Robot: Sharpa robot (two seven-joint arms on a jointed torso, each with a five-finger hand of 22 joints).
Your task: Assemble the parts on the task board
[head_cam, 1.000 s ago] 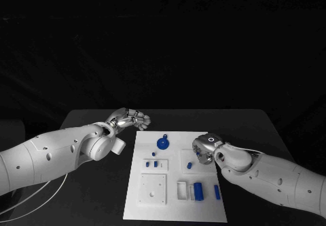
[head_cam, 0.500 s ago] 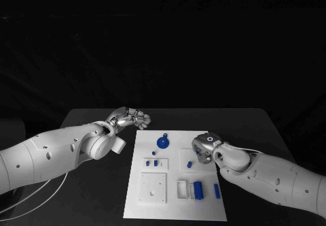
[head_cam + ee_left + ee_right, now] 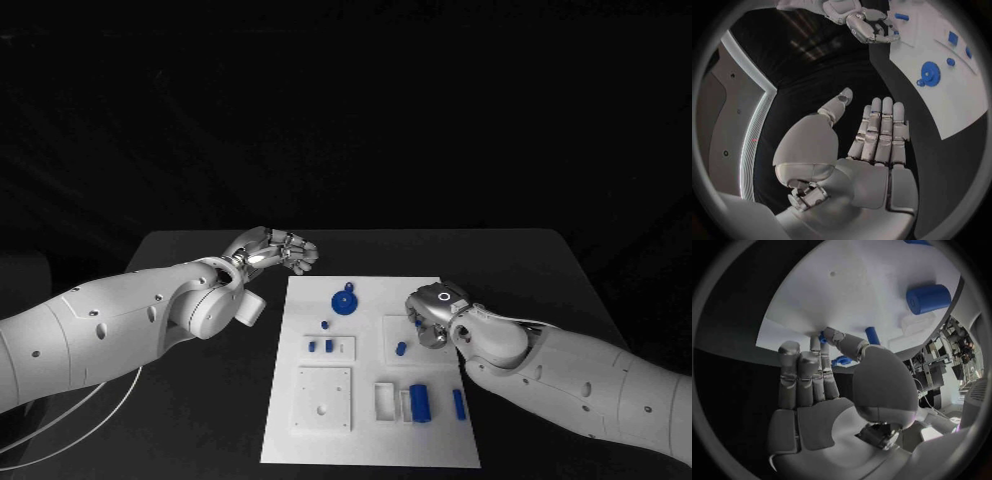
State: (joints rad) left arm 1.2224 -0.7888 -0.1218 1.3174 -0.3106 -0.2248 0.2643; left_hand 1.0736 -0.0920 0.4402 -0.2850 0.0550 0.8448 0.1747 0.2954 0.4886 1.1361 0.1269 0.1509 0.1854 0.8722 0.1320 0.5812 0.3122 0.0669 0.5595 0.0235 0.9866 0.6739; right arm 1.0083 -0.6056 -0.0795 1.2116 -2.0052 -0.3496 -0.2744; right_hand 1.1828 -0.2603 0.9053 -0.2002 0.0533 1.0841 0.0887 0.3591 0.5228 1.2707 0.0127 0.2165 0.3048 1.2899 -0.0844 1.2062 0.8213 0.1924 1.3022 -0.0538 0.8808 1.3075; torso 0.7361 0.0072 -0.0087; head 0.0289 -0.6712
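The white task board point(image 3: 368, 440) lies in the middle of the black table. On it are a blue gear point(image 3: 345, 300), small blue pegs point(image 3: 313, 348), a blue cylinder point(image 3: 420, 402) and a blue bar point(image 3: 460, 403). My right hand point(image 3: 433, 315) is low over the board's right edge. In the right wrist view its thumb and a finger pinch a small blue part point(image 3: 822, 337) against the board point(image 3: 867, 280), with a blue peg point(image 3: 872, 334) just beside it. My left hand point(image 3: 274, 250) hovers off the board's far left corner, its fingers point(image 3: 879, 125) straight and holding nothing.
A raised white square block point(image 3: 325, 398) and a white slotted holder point(image 3: 387, 402) stand on the near half of the board. Bare black table point(image 3: 202, 420) runs along both sides of the board.
My right hand has stayed in place over the board. The left hand and the parts lie as before.
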